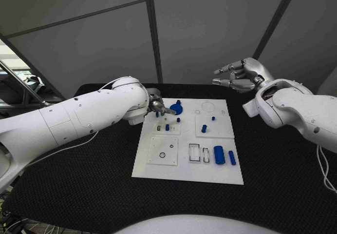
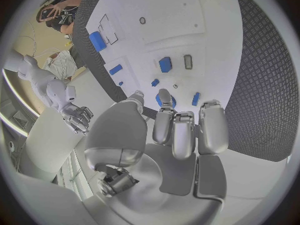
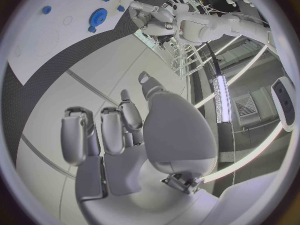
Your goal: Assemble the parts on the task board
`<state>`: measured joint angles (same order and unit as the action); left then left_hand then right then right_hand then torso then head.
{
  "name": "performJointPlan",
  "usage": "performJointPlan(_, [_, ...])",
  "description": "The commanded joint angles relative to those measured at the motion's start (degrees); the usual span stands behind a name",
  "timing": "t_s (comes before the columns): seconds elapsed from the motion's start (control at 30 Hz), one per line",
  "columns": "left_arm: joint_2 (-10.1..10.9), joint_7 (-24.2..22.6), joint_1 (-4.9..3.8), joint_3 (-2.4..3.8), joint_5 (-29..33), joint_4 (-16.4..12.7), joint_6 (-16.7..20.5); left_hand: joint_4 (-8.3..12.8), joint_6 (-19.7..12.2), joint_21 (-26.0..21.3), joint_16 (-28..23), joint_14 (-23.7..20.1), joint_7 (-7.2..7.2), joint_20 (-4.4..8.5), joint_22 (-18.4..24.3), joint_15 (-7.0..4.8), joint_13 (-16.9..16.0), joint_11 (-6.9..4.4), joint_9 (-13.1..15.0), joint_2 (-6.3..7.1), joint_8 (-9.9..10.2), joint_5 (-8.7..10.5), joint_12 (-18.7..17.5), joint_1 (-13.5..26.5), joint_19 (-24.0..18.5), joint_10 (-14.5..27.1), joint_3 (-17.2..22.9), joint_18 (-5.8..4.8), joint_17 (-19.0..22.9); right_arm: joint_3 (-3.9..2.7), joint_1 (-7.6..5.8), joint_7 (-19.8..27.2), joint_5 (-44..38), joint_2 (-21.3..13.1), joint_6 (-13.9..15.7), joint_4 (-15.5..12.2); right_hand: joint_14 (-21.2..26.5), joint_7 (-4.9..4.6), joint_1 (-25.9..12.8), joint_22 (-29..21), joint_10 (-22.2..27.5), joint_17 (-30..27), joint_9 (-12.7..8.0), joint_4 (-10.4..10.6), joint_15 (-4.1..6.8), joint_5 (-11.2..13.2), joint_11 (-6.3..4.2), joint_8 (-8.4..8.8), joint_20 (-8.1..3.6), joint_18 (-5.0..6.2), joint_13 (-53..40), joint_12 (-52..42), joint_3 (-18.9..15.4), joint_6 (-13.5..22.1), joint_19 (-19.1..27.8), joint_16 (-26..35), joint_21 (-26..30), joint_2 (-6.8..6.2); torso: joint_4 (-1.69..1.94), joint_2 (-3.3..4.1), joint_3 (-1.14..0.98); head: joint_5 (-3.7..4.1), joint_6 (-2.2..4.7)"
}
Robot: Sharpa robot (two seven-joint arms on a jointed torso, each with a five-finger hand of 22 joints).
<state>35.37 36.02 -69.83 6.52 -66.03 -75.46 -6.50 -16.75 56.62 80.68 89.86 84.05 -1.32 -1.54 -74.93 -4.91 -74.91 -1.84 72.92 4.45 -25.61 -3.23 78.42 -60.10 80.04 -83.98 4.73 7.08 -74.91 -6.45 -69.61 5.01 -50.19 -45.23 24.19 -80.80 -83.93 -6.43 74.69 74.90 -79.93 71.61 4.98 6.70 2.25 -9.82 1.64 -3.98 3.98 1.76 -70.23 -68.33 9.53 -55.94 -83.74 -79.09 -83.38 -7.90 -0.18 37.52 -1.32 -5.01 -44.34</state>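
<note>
Several blue parts [image 1: 219, 154], white task board [image 1: 184, 165]

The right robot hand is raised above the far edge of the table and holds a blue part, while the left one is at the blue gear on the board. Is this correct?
Not quite. The right robot hand is raised beyond the table's far edge, but it holds nothing: the right wrist view shows its fingers loosely curled around no part. The left robot hand is indeed at the blue gear on the board.

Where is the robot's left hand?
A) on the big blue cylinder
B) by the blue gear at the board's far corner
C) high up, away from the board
B: the left hand reaches the task board's far corner beside the blue gear.
</note>
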Motion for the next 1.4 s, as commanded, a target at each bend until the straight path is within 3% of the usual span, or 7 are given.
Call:
performJointPlan(0.03, [0.28, 0.95, -0.66, 0.76, 0.30, 1.26, -2.11, -0.01, -0.40, -0.72, -0.16, 5.82, -0.15, 0.06, 0.05, -0.14, -9.33, -0.20, -0.13, 0.39, 0.13, 0.22, -0.71, -0.11, -0.83, 0.41, -0.44, -3.23, -14.72, -0.04, -0.12, 0.21, 0.01, 0.04, 0.04, 0.01, -1.95, -0.02, -0.49, 4.92, 0.38, -0.02, -0.08, -0.14, 0.37, 0.01, -0.05, 0.19, -0.17, 0.84, 0.03, 0.18, -0.22, -0.46, 0.16, 0.34, 0.29, 0.09, -0.04, 0.00, -0.04, 0.03, 0.10])
performJointPlan(0.17, [-0.53, 0.21, -2.06, 1.37, 0.46, 5.20, -4.39, 0.21, -3.53, -3.10, -1.50, 5.16, -1.72, -0.67, 2.90, 0.85, -7.99, 1.08, -5.05, -1.37, 5.35, -0.01, -3.90, -3.31, -3.13, 2.48, -0.39, -2.59, -13.13, -0.04, -0.12, 0.15, 0.01, 0.02, -0.02, 0.05, -1.95, -0.02, -0.49, 4.92, 0.38, -0.02, -0.08, -0.14, 0.37, 0.01, -0.05, 0.19, -0.17, 0.84, 0.03, 0.18, -0.22, -0.46, 0.16, 0.34, 0.29, 0.09, 0.02, 0.04, -0.02, 0.12, 0.24])
performJointPlan(0.23, [-1.20, -0.54, -2.48, 1.48, 0.49, 7.28, -5.23, 0.37, -4.29, -4.44, -2.15, 4.80, -3.09, -1.76, 4.26, 1.74, -6.62, 2.24, -12.44, -2.28, 10.78, -0.16, -6.84, -5.43, -4.33, 4.17, -0.56, -2.36, -12.39, -0.04, -0.12, 0.13, 0.01, 0.05, -0.05, 0.06, -1.95, -0.02, -0.49, 4.92, 0.38, -0.02, -0.08, -0.14, 0.37, 0.01, -0.05, 0.19, -0.17, 0.84, 0.03, 0.18, -0.22, -0.46, 0.16, 0.34, 0.29, 0.09, -0.02, 0.07, -0.03, 0.07, 0.31])
performJointPlan(0.33, [-2.57, -1.66, -2.95, 1.45, 0.52, 10.61, -6.78, 0.33, -3.05, -5.16, -2.44, 4.62, -3.26, -2.14, 4.87, 2.14, -6.23, 2.42, -17.51, -2.30, 13.12, 0.00, -7.57, -6.61, -4.87, 4.53, -1.37, -2.06, -12.05, -0.04, -0.12, 0.09, 0.01, 0.11, -0.11, 0.07, -1.95, -0.02, -0.49, 4.92, 0.38, -0.02, -0.08, -0.14, 0.37, 0.01, -0.05, 0.19, -0.17, 0.84, 0.03, 0.18, -0.22, -0.46, 0.16, 0.34, 0.29, 0.09, -0.10, 0.12, 0.01, 0.01, 0.40])
performJointPlan(0.5, [-4.47, -1.97, -3.25, 0.62, 0.07, 14.15, -8.04, 0.87, -1.04, -5.42, -2.38, 4.63, -3.23, -2.28, 4.93, 2.30, -6.22, 2.51, -20.03, -2.86, 13.23, -0.41, -7.51, -8.38, -4.95, 4.50, -1.59, -1.96, -12.10, -0.04, -0.12, 0.04, 0.01, 0.20, -0.18, 0.06, -1.96, -0.02, -0.61, 5.04, 0.37, 0.03, -0.08, -0.13, 0.38, 0.00, -0.06, 0.20, -0.17, 0.81, 0.02, 0.17, -0.24, -0.47, 0.08, 0.33, 0.22, 0.12, -0.12, 0.14, 0.05, -0.11, 0.33])
performJointPlan(0.9, [-8.57, -1.51, -3.23, -0.96, -2.46, 20.66, -11.39, 0.88, -0.32, -5.30, -2.22, 4.71, -3.13, -2.29, 4.68, 2.27, -6.37, 2.45, -20.17, -3.28, 12.72, -0.61, -7.16, -8.73, -4.76, 4.31, -1.71, -2.00, -12.29, -0.04, -0.12, 0.04, 0.01, 0.43, -0.21, 0.04, -1.96, -0.02, -0.61, 5.04, 0.37, 0.03, -0.08, -0.13, 0.38, 0.00, -0.06, 0.20, -0.17, 0.81, 0.02, 0.17, -0.24, -0.47, 0.08, 0.33, 0.22, 0.12, -0.04, 0.10, 0.04, -0.14, -0.05])
performJointPlan(1.4, [-11.09, -2.30, -2.71, -1.32, -2.72, 24.28, -13.59, 0.58, -0.40, -5.30, -2.08, 4.77, -3.18, -2.30, 4.59, 2.28, -6.37, 2.50, -20.24, -3.78, 12.53, -0.38, -7.17, -8.50, -4.73, 4.38, -1.95, -2.01, -12.45, -0.04, -0.12, 0.13, 0.00, 0.88, -0.30, 0.29, -1.97, -0.01, -0.62, 5.04, 0.35, 0.06, -0.08, -0.16, 0.38, -0.03, -0.06, 0.20, -0.17, 0.81, 0.00, 0.13, -0.21, -0.48, 0.07, 0.33, 0.23, 0.17, -0.02, 0.02, 0.02, -0.21, -0.26])
